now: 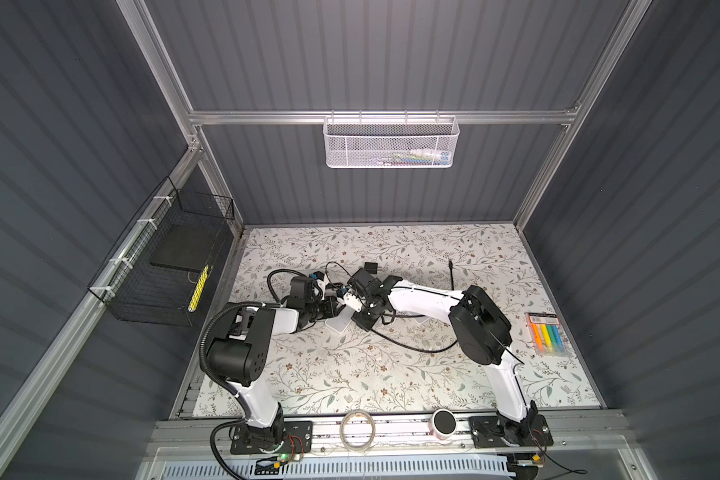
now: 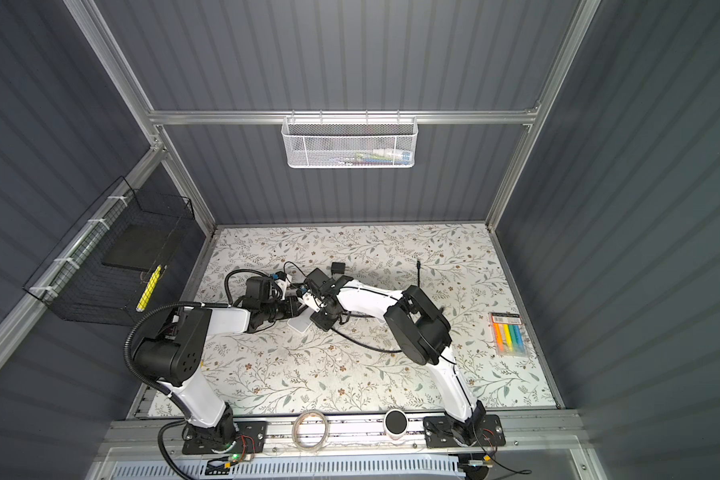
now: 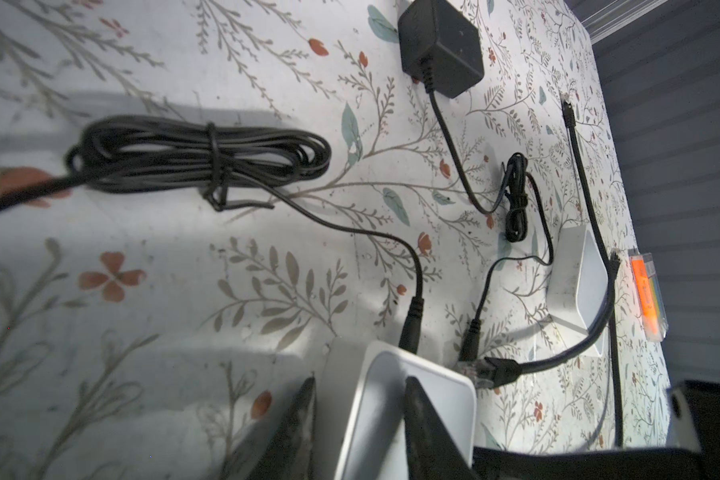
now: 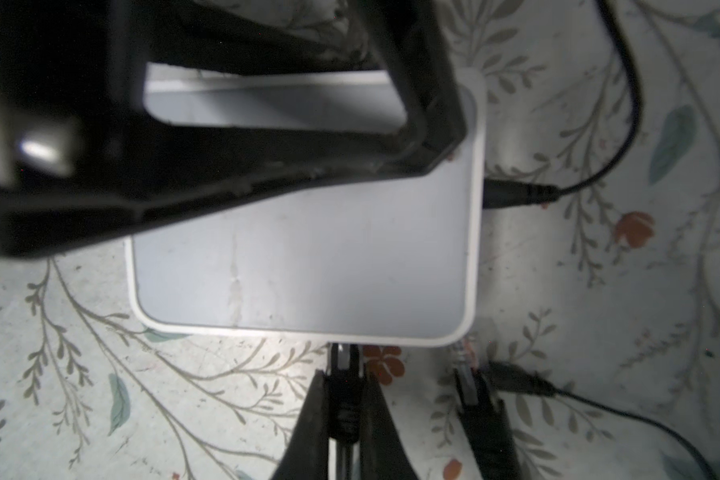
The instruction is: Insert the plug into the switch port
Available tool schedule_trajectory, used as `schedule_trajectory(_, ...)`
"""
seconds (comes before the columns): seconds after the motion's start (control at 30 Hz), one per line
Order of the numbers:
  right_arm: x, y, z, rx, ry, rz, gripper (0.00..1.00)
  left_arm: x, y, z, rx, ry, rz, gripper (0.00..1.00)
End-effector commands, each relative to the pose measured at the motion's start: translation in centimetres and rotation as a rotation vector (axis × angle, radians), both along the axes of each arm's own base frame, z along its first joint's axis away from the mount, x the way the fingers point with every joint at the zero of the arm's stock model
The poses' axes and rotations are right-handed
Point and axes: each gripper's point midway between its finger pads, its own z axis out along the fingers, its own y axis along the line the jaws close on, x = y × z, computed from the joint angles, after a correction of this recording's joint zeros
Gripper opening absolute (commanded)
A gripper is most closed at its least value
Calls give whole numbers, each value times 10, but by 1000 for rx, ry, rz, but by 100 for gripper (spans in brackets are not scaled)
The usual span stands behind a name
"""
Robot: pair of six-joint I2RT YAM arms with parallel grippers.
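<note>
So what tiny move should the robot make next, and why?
Probably the right gripper should ease its plug straight forward into the white switch. The plug is pinched in that gripper with its tip just short of the switch's edge, and the left gripper straddles the switch, seemingly to steady it. The port itself is hidden, so alignment may need a small nudge first.

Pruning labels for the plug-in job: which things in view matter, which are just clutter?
In the job: switch, plug pinched in the right gripper, left gripper at the switch.

Lying about: loose network cable, power adapter, second white box, highlighter pack, tape roll, white basket, wire basket.
</note>
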Motion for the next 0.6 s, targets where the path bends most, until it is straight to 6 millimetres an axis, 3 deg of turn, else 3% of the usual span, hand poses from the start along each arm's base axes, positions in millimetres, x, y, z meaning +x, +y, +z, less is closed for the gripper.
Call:
schedule_trajectory(0.0,42,53,40,228,-158,-12,0,-93,-25,-56,-23,364,-141,34)
schedule_trajectory(0.43,49,51,23,228,-148,-41,0,-97,-27,-59,-25,375,-147,32)
schedule_trajectory(0.57,53,52,36,241,-174,-36,0,-97,-27,-60,-26,376,-149,32)
